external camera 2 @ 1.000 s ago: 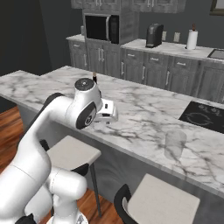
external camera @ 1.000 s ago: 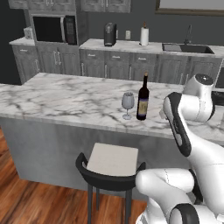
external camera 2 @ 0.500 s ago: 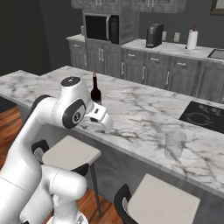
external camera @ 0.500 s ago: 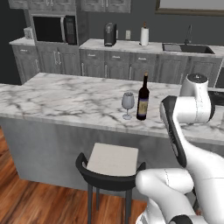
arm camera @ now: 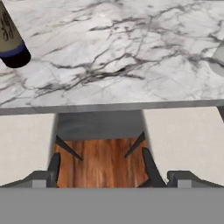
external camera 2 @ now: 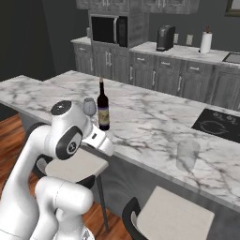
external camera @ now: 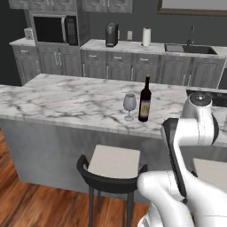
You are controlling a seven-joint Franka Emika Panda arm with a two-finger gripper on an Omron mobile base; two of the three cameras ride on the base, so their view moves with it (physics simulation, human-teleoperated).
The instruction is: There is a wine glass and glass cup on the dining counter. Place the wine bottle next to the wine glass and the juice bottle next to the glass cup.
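Two dark fingertips [arm camera: 146,164] rise at the bottom of my hand view, spread wide with nothing between them, so I read the end effector [arm camera: 100,166] as released and empty. It hangs off the near edge of the tabletop [arm camera: 131,65], looking down past the edge at the wooden floor [arm camera: 103,159] in the gap between two pale stool seats, one [arm camera: 26,146] to the left of the fingers and one [arm camera: 186,138] to the right.

Ahead of the end effector and to its left, the wine bottle [arm camera: 9,41] stands upright on the marble; I see just its dark base and a bit of label at the corner of the hand view. In the left base view the wine bottle [external camera: 144,99] is upright with the wine glass [external camera: 129,105] just beside it on its left, the two close but apart. The right base view shows the same pair, bottle [external camera 2: 103,108] and stemmed glass [external camera 2: 89,107], just beyond the arm's wrist.

Ahead and to the right of the end effector, at the edge of the hand view, a faint grey shape [arm camera: 216,59] sits on the marble. It matches the glass cup [external camera 2: 187,154] in the right base view, standing alone near the tabletop's near edge, well apart from the wine bottle.
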